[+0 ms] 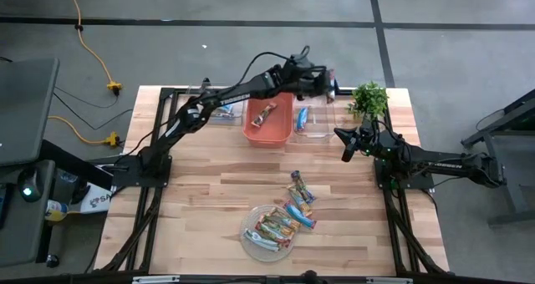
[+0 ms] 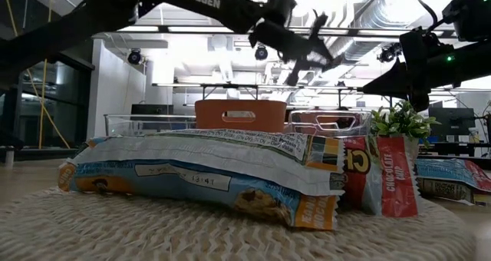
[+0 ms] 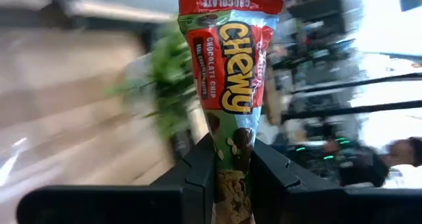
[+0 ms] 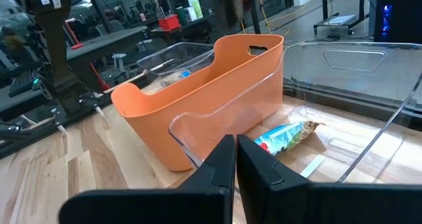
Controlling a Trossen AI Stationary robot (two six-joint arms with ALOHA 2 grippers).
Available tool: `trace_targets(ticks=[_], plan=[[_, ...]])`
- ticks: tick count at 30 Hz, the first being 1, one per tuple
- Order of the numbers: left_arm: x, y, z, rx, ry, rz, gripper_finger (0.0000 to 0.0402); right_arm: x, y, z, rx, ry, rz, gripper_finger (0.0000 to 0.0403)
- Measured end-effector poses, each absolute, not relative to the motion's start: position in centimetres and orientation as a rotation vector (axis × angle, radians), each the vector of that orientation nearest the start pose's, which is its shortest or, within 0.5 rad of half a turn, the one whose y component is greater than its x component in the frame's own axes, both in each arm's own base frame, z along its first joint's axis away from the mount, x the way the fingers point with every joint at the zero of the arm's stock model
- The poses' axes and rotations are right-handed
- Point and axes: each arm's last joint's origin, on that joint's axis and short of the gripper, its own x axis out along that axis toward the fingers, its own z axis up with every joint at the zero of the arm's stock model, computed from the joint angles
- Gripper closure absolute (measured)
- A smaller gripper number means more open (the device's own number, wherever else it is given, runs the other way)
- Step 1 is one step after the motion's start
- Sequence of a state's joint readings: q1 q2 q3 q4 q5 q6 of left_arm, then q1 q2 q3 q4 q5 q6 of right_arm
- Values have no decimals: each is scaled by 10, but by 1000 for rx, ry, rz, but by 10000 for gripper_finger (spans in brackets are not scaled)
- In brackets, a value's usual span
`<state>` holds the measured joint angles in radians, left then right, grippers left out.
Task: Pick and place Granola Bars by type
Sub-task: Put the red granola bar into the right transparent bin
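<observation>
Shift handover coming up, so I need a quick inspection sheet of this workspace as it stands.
Surface: wooden table, a few bars between bins and mat.
Job's things: granola bars piled on round mat; one bar in orange bin, one in clear bin.
Clutter: small potted plant.
Grippers: left tool shut on red Chewy bar above the bins; right tool shut, empty, near the clear bin.
Cables: yellow cord on floor.
Surroundings: grey floor; desks and lab equipment around.

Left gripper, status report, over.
Left gripper shut on red Chewy bar, above the bins. Right gripper shut, empty, by clear bin. Nothing blocking.
</observation>
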<state>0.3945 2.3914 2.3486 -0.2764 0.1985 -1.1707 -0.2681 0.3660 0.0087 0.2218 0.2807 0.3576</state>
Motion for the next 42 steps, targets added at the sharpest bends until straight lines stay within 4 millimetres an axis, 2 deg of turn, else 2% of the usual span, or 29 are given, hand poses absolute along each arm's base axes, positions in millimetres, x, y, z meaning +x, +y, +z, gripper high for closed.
trace_targets(ticks=[8, 13, 25, 42], plan=[[509, 211, 278, -1257, 253, 531, 337, 112, -39, 156, 347, 38, -566, 402], [506, 209, 272, -1207, 280, 661, 337, 112, -39, 156, 347, 38, -567, 402], [496, 205, 259, -1139, 459, 752, 337, 112, -39, 156, 347, 38, -567, 402], [495, 201, 249, -1108, 536, 780, 337, 112, -39, 156, 347, 38, -567, 402]])
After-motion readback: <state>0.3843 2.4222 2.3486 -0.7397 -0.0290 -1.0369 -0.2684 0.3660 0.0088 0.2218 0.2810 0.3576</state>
